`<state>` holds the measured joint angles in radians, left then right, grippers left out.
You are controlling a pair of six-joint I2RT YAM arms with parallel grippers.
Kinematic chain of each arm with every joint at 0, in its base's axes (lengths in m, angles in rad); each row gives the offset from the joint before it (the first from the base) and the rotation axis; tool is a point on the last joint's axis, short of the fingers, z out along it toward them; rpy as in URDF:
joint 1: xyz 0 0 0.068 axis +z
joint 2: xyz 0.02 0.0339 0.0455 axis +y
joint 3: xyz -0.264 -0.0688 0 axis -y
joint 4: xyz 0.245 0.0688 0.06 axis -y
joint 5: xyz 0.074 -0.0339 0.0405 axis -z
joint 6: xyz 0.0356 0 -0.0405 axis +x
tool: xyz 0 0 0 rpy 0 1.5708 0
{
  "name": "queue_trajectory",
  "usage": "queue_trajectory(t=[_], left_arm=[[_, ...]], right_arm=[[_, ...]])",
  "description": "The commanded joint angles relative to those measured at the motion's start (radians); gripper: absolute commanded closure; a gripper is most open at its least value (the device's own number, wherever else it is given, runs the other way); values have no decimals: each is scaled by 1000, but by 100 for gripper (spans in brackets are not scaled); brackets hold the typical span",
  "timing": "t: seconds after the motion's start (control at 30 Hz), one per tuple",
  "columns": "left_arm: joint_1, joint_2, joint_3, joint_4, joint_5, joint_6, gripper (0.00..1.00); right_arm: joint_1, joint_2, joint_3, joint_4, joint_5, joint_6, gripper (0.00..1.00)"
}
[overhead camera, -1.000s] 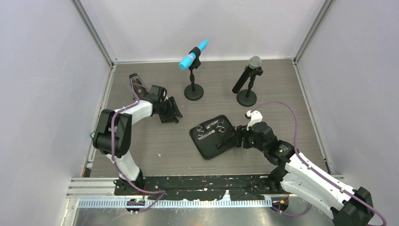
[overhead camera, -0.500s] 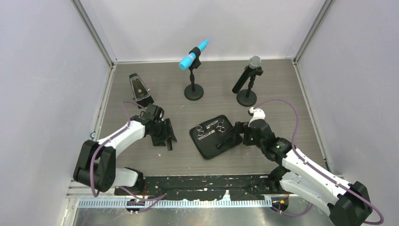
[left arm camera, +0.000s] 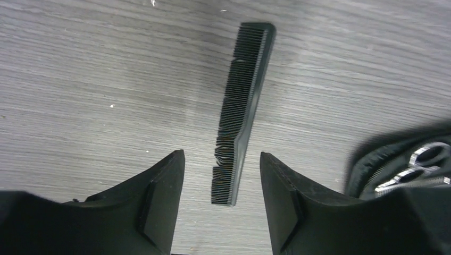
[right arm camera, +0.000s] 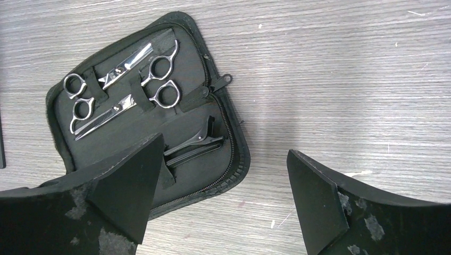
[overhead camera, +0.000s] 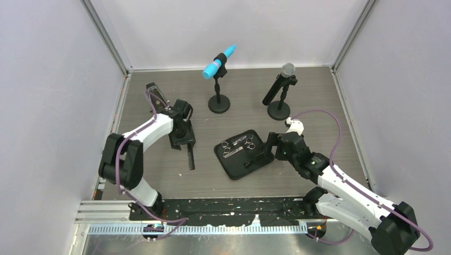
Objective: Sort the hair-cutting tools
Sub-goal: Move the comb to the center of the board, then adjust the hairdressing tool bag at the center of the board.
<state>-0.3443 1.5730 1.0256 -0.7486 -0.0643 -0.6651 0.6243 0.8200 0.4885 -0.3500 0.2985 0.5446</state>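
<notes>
The left gripper [left arm camera: 220,155] points down at the table [left arm camera: 90,79] with its jaws partly open and holds nothing. The comb [left arm camera: 242,106] lies flat on the wood, its near end between the two fingers with a gap on each side and the rest stretching away from them, teeth to the left in the wrist view. From above, the comb [overhead camera: 190,158] lies just nearer than the left gripper [overhead camera: 181,139], left of the case [overhead camera: 234,171] and apart from it. The right gripper [right arm camera: 223,149] stands wide open and empty over the near right corner of the case [right arm camera: 56,101], which lies unzipped and spread flat. In its far half the far scissors [right arm camera: 143,56] and the near scissors [right arm camera: 114,109] sit side by side under straps, blades pointing opposite ways. In its near half the clips [right arm camera: 194,143] lie together, close to the left finger. From above, the right gripper [overhead camera: 270,147] sits at the right edge of the case. Behind the left arm the metronome [overhead camera: 155,98] stands near the far left corner of the table [overhead camera: 319,106]. At the back, the blue mic [overhead camera: 218,61] and the black mic [overhead camera: 279,85] tilt on their round-based stands.
</notes>
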Motion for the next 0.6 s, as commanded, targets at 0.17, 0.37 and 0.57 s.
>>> queue_trajectory(t=[0.17,0.37,0.57], left_arm=[[-68,166,116,-107,-97,44,48],[-126,226,127,-127,-91,68,53],[-165,233,91,-113,-74,81,59]], right_arm=[[-6,43,36,39,-13,18,4],[-8,166,59,33,-30,105,4],[-8,319,98,43,-59,212,2]])
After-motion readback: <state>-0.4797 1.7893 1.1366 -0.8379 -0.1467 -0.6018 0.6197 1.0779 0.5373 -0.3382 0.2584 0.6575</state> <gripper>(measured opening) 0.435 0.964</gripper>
